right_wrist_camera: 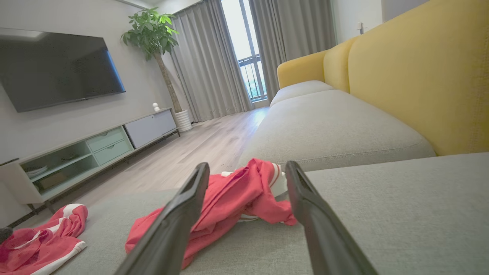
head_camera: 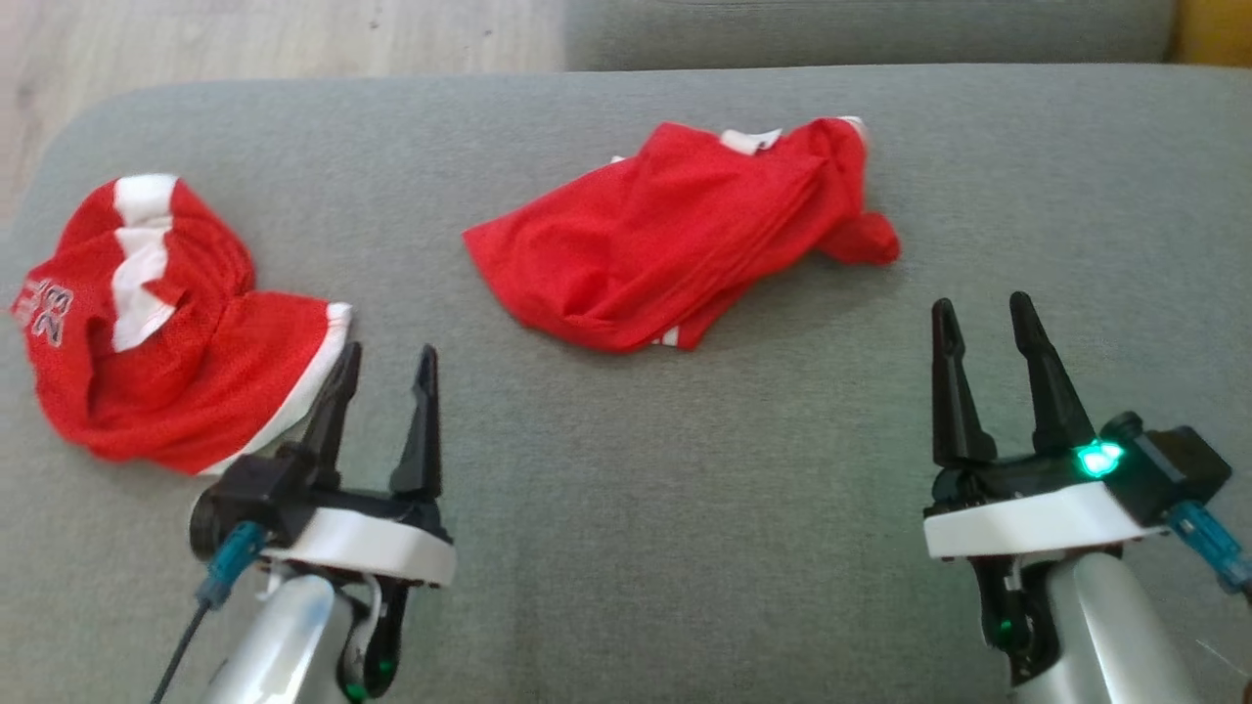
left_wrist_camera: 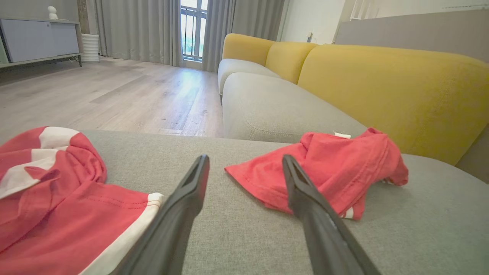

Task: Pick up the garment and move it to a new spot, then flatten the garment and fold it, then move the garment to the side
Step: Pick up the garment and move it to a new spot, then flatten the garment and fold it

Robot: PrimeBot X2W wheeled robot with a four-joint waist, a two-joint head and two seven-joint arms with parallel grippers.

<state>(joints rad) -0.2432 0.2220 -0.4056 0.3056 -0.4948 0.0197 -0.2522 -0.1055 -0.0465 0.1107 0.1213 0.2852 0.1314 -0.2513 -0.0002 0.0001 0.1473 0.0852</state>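
Head view: two red pieces of clothing on a grey cushion [head_camera: 685, 508], both grippers empty.

At the far left, a crumpled red-and-white jersey [head_camera: 147, 323] lies near the cushion's edge. Its white-trimmed hem is just beside the left gripper [head_camera: 388, 357], whose fingers are spread with nothing between them. In the middle, toward the back of the cushion, the red garment [head_camera: 675, 235] lies rumpled in a loose heap, white trim showing at its far edge, apart from both grippers. At the lower right, the right gripper [head_camera: 982, 305] is also spread and empty, over bare cushion.
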